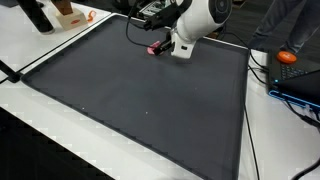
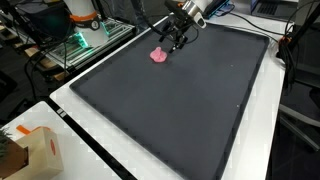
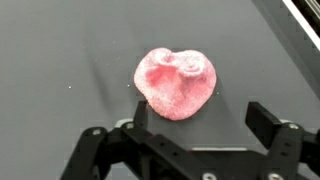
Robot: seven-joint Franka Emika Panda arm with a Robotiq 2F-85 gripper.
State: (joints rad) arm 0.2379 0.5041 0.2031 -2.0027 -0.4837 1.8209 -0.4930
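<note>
Wrist view, fingers (image 3: 265,120) spread wide, holding nothing; pink heart-shaped lump (image 3: 177,82) just ahead, dark mat (image 3: 60,50)

The gripper (image 3: 199,108) runs off the bottom edge of the wrist view. In an exterior view the pink lump (image 1: 157,48), upper middle, is partly hidden behind it and too small to identify.

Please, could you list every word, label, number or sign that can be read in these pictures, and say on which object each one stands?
No text can be read in any view.
The pink lump, the black mat and the gripper show no writing.
Any print on the cardboard box is too small and blurred to read.
</note>
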